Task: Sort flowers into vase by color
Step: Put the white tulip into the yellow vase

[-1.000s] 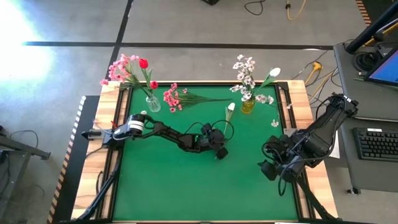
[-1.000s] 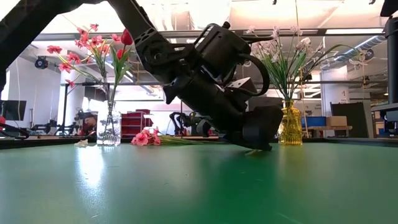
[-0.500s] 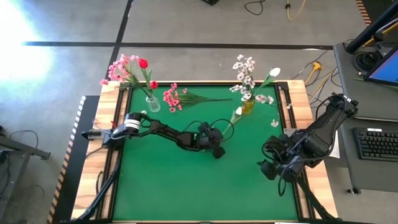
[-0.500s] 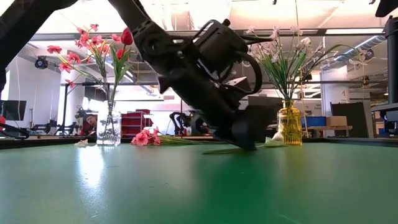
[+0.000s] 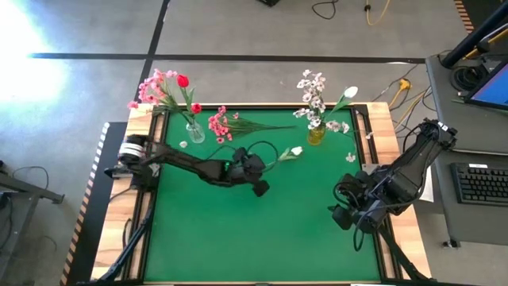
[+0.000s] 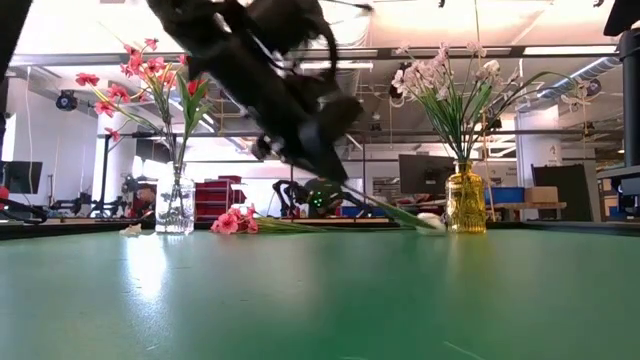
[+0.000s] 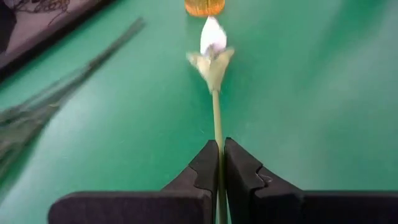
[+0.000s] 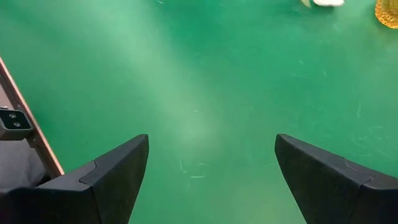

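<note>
I see the green counter carrying a clear vase, an amber vase and a pink blossom spray lying flat between them.

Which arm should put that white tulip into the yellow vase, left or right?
Left. The left claw is already shut on the white tulip stem, bud pointing toward the yellow vase. The right claw waits open and empty near the table's right edge.
</note>
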